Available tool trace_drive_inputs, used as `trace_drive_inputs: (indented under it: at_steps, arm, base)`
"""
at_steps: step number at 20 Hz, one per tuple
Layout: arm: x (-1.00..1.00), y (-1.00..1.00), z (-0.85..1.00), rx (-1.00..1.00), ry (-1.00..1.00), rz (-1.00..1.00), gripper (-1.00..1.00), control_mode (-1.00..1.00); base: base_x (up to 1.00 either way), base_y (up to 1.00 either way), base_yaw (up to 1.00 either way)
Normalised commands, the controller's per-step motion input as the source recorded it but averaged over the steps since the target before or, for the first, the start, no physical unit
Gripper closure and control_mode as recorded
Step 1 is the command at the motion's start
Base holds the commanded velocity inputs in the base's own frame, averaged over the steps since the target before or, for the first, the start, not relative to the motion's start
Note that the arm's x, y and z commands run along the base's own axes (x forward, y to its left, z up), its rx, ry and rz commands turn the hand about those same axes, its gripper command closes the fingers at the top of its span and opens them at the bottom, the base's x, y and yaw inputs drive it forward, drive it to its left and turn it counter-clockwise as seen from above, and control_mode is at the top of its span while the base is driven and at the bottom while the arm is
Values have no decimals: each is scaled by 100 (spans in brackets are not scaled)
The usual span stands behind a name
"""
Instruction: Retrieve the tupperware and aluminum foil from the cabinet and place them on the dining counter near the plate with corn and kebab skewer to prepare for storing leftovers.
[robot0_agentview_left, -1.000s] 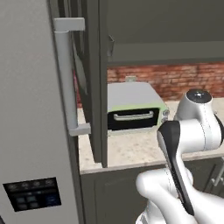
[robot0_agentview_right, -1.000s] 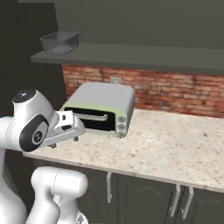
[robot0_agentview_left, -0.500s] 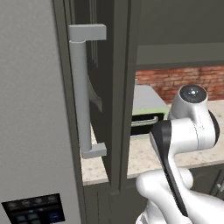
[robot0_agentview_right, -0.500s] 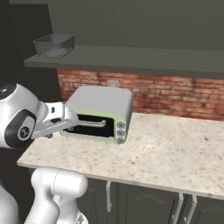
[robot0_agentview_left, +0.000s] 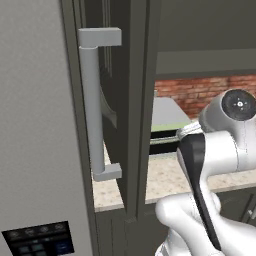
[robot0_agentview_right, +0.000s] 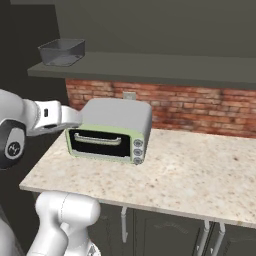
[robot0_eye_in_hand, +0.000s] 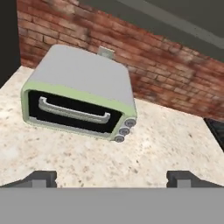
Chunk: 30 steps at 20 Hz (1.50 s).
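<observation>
claw (robot0_eye_in_hand: 112, 177) hovering wide open, gripping nothing, pointing over counter (robot0_eye_in_hand: 166, 144) at toaster oven (robot0_eye_in_hand: 78, 98). tupperware (robot0_agentview_right: 61, 51) sitting up on cabinet (robot0_agentview_right: 150, 65) shelf's left end. risk: reaching upward, forearm knocking oven or shelf edge.

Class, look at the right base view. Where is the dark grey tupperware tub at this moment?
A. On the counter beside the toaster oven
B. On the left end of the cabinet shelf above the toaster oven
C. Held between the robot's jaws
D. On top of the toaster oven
B: the tupperware sits on the left end of the cabinet shelf, above the toaster oven.
</observation>
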Motion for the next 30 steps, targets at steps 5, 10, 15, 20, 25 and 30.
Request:
trace_drive_inputs:
  at_steps: [5, 10, 15, 20, 25, 30]
  arm:
    - [1, -5, 66, 22, -28, -5, -100, -100]
    - [11, 0, 79, 15, -5, 3, -100, -100]
    - [30, 4, 75, 15, 0, 6, -100, -100]
    - [48, 17, 48, 9, 0, 1, -100, -100]
    - [52, 20, 5, 2, -3, 0, -100, -100]
    - [51, 28, 0, 0, -5, 0, -100, -100]
  base:
    - [0, 0, 0]
    - [0, 0, 0]
    - [0, 0, 0]
    - [0, 0, 0]
    - [0, 0, 0]
    - [0, 0, 0]
